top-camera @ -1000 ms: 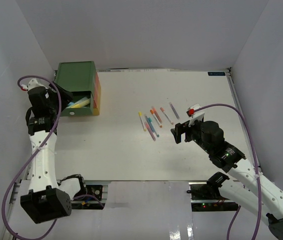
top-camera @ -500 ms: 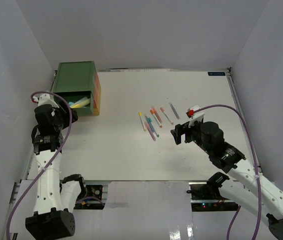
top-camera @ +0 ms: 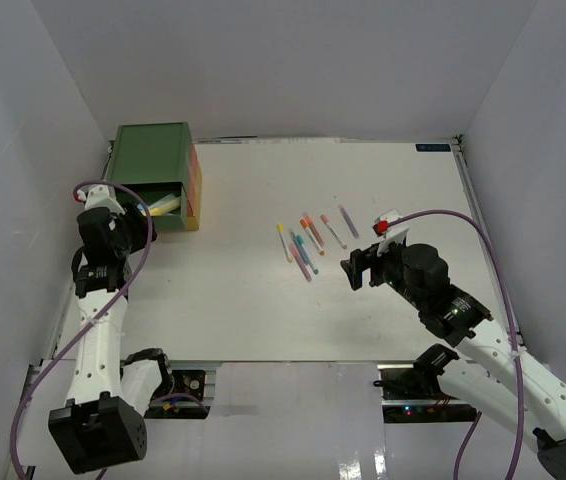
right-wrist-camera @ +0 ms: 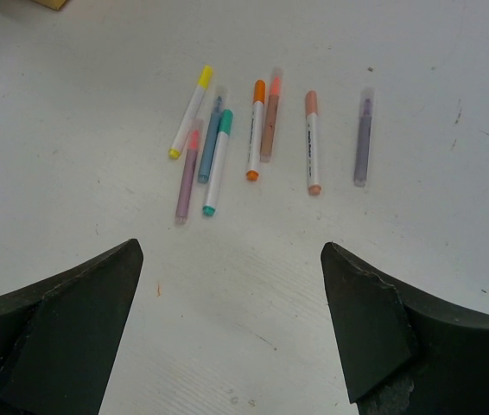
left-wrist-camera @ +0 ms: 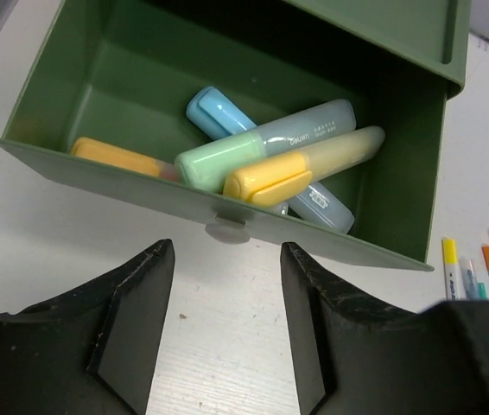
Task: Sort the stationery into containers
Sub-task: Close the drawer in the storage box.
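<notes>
Green plastic drawer, before the spread left gripper, holds pastel highlighters; eight thin pens lie unsorted ahead of the spread right gripper.

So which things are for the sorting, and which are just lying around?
For the job: pens, open green drawer, highlighters inside it.
Just there: purple cables, blue sticker at the far corner.
</notes>
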Robot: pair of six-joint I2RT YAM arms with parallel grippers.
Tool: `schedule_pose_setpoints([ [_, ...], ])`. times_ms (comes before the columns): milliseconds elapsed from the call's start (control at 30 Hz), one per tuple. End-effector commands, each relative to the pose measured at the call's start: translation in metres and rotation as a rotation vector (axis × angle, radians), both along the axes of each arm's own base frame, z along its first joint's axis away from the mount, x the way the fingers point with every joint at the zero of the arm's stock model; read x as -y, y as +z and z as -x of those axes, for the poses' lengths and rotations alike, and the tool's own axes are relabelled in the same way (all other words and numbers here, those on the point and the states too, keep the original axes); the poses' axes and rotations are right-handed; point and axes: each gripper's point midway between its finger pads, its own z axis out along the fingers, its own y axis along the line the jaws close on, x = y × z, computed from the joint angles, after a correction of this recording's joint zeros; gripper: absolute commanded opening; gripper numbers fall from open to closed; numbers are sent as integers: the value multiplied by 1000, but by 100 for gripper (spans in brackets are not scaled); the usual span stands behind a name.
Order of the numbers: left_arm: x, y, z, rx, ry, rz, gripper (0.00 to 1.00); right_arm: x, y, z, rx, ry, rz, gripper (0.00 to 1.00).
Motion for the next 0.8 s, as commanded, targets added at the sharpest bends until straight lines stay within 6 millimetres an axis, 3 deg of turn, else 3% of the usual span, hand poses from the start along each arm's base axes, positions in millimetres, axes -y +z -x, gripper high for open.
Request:
schedule_pose_setpoints([
  [0, 2, 10, -12, 59, -28, -17, 62, -1, 7, -2, 32, 5, -6, 90],
  [500, 5, -8, -20, 42, -52, 1, 57, -3, 2, -4, 17, 9, 9, 90],
  [767, 7, 8, -34, 95, -66, 14, 54, -3, 0, -4, 14, 8, 14, 90],
])
